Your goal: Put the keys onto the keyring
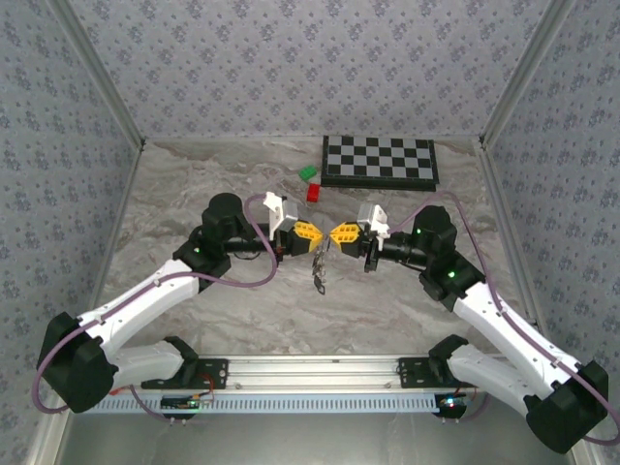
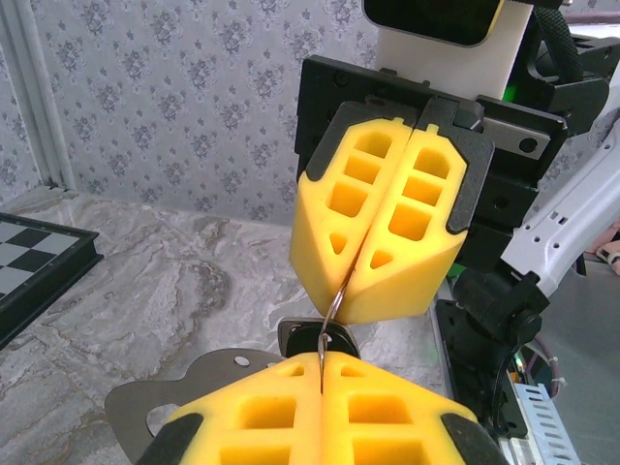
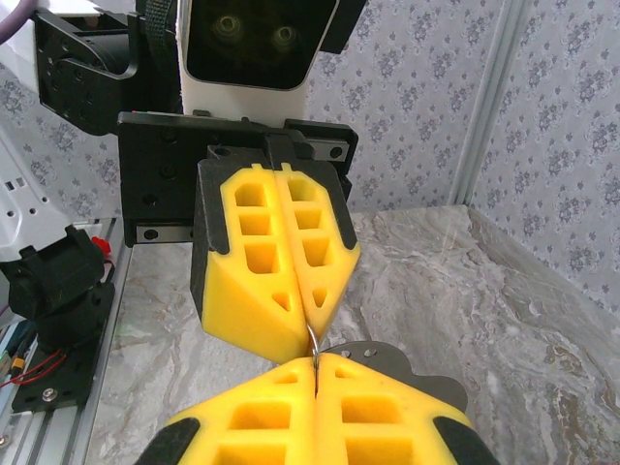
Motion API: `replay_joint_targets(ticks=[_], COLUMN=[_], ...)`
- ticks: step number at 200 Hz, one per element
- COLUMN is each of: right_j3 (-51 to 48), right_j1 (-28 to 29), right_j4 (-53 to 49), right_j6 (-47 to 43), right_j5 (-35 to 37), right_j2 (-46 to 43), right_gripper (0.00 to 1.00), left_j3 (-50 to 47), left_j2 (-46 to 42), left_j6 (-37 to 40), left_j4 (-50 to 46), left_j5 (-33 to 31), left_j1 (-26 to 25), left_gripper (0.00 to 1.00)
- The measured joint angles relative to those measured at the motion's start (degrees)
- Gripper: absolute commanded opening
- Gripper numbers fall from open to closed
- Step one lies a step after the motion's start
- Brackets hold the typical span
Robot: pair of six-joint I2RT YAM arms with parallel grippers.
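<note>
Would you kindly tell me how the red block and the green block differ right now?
Colour: the red block is red, the green block green. Position: the green block sits beside the left edge of the checkerboard, the red block farther forward, by its near-left corner. Both are small and untouched.
</note>
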Motion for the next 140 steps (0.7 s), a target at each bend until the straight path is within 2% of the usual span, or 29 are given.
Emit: replay_joint_targets(ticks=[140], right_j3=[1.3], right_j1=[1.9], right_j4=[-3.0], right_j6=[-3.1], right_j5=[0.6], right_j2=[0.9], right_gripper=[0.00], left_j3=[0.3], left_j2=[0.1], left_j6=[0.0], left_j4=[-2.1], left_j5=[1.1], left_j1=[0.0], left_gripper=[0.00])
